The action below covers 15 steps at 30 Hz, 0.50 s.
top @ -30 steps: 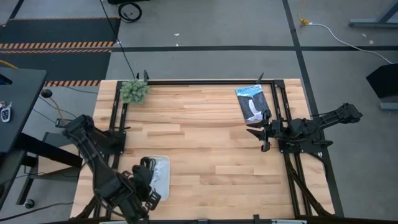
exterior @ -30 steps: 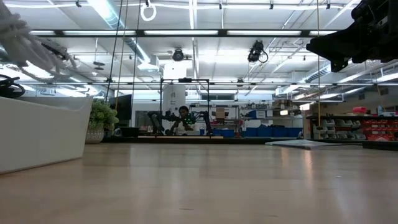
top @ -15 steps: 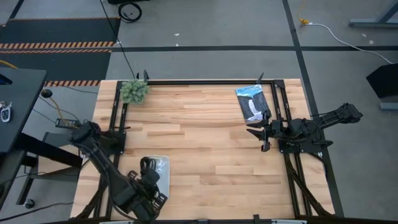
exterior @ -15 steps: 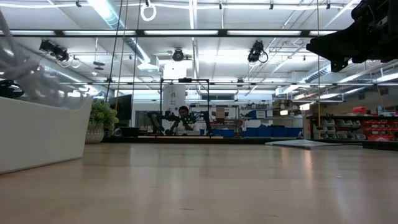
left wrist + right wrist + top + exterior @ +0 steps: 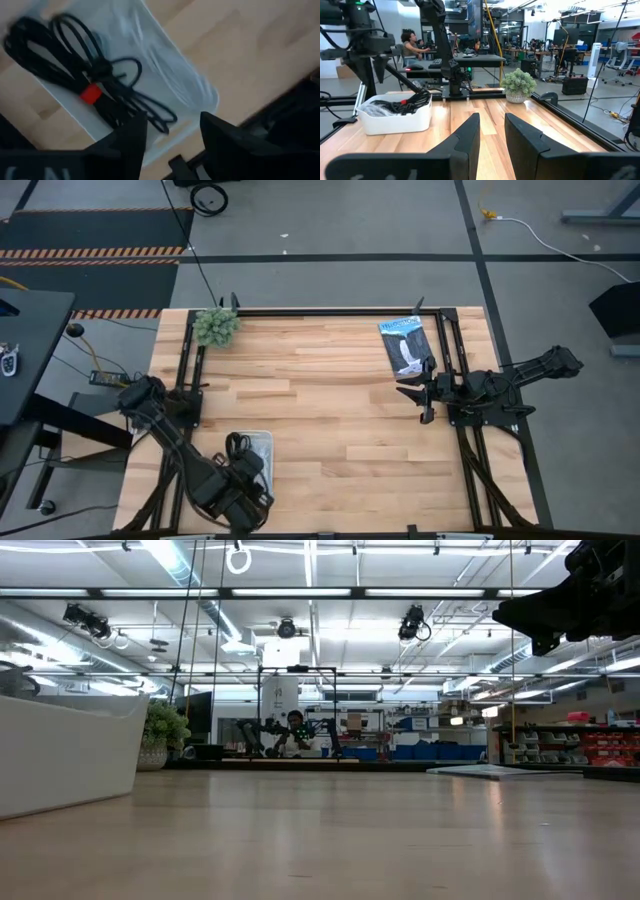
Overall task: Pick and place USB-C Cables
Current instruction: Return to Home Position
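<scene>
A white tray (image 5: 263,440) stands near the table's front left; its wall shows in the low view (image 5: 60,760). In it lies a black coiled USB-C cable (image 5: 75,65) bound with a red tie, and beside it pale cables (image 5: 167,70) rest on the tray's floor. My left gripper (image 5: 170,122) hovers open just above the tray's near end (image 5: 243,480), with nothing between its fingers. My right gripper (image 5: 418,395) waits open above the table's right side, level, pointing toward the left edge (image 5: 492,120).
A flat black-and-blue packet (image 5: 403,343) lies at the far right. A fuzzy green plant (image 5: 215,326) stands at the far left corner. Bare wood stretches between tray and right arm. A black frame (image 5: 190,380) runs along the table's left and right edges.
A white cable that hung above the tray's wall in the low view has dropped out of sight into the tray. My left gripper has shifted a little toward the table's right and near edges above the tray.
</scene>
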Each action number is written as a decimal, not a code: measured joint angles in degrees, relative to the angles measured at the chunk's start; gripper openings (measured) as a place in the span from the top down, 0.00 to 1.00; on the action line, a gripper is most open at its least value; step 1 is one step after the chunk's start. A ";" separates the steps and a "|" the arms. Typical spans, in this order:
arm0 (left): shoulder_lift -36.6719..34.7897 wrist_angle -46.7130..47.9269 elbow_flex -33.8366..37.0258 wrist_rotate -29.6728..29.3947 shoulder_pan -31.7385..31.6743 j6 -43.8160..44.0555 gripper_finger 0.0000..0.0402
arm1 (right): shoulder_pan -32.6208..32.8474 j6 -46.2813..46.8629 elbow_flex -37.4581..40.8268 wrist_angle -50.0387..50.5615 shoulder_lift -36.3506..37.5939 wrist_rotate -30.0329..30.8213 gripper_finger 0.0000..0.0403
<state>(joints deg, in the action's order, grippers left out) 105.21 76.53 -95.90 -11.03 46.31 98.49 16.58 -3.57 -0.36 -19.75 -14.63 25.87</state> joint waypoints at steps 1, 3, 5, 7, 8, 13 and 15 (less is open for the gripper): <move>0.03 1.34 -0.63 -0.09 -0.41 -0.47 0.52 | 0.00 0.00 0.02 0.02 0.00 0.00 0.76; 0.02 4.90 -1.72 -0.37 -1.49 -1.46 0.52 | 0.00 0.00 0.00 0.04 0.00 0.00 0.76; -0.12 6.89 -1.61 -0.61 -2.53 -1.63 0.53 | 0.00 0.00 0.02 0.04 0.00 0.02 0.76; 0.07 6.99 -0.89 -0.87 -2.97 -2.05 0.55 | 0.00 0.00 0.01 0.04 0.00 0.01 0.76; 0.25 6.34 -0.40 -0.93 -3.16 -3.04 0.56 | 0.00 0.00 0.02 0.04 0.00 0.00 0.76; 0.55 -0.65 3.35 -3.13 -4.48 -9.60 0.61 | 0.00 0.00 0.02 0.04 0.00 0.00 0.76; 0.57 -3.70 4.06 -8.66 -5.20 -12.57 0.62 | 0.00 0.00 0.00 0.04 0.00 0.00 0.76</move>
<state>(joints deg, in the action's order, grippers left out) 105.78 72.83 -91.84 -19.68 41.11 85.92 16.58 -3.57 -0.36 -19.70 -14.63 25.87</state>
